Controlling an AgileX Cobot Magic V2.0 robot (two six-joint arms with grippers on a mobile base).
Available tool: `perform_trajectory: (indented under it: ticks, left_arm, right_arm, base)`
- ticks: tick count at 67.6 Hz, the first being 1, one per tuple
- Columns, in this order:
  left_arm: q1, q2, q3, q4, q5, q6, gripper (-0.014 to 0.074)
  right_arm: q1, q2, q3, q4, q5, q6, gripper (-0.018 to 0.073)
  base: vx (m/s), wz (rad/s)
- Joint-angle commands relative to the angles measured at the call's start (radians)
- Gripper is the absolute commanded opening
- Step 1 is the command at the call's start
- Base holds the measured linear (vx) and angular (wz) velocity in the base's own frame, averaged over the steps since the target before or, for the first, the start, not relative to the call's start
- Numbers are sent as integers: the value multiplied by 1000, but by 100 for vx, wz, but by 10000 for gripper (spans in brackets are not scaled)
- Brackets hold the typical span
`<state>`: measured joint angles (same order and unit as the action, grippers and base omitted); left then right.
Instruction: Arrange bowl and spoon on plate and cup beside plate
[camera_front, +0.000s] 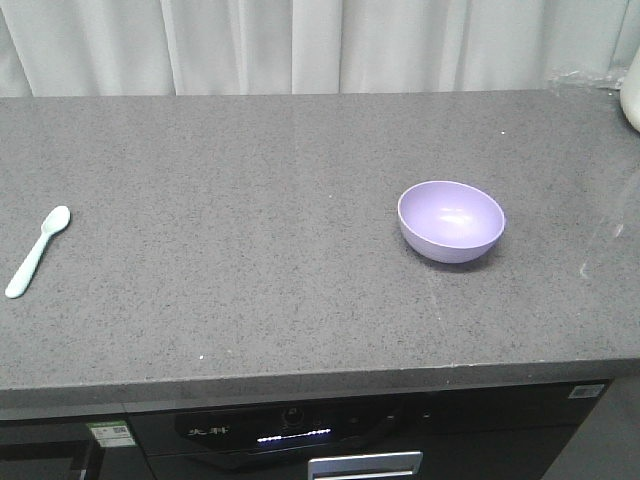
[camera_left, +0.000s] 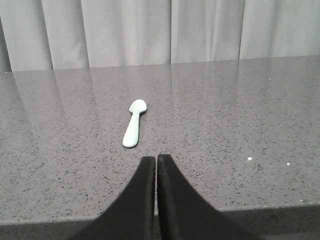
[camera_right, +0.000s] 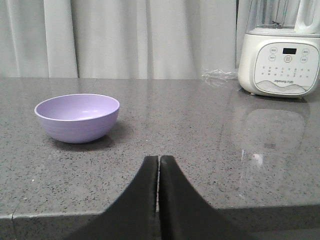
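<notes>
- Counter: dark grey speckled stone, pale curtain behind it.
- Bowl: upright and empty, right of centre on the counter. It stands directly on the stone with nothing under it.
- Spoon: flat on the counter at the far left, about midway between the front and back edges, scoop end pointing away from the robot. It is well apart from the bowl.
- Plate: not in any view.
- Cup: not in any view.
- White appliance with a control panel stands at the far right back of the counter. It is not part of the task.
- Left gripper: fingers closed together, holding nothing. It sits at the near counter edge, with the spoon straight ahead and short of contact.
- Right gripper: fingers closed together, holding nothing. It is also at the near edge, with the bowl ahead and to its left, not touched.
- Progress (judgement): nothing is arranged yet.
  - The bowl and spoon lie separately on bare counter, and neither is gripped.
- Left to do (judgement):
  - locate the plate and set the bowl and spoon on it
  - stand the cup beside the plate
  - open both claws before any grasp
</notes>
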<state>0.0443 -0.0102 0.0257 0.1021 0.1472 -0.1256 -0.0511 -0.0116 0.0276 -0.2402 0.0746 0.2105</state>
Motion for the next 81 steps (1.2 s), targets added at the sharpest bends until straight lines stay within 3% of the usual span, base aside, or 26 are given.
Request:
perform_trajectory:
  ticks: [1, 81]
  left_arm:
    - [-1, -12, -8, -1, -69, -8, -6]
    - [-1, -12, -8, -1, -69, -8, -6]
  right_arm:
    - [-5, -9, 4, -7, -75, -1, -3]
    - [-5, -9, 4, -7, -75, -1, -3]
  base:
    - [4, 1]
    - [4, 1]
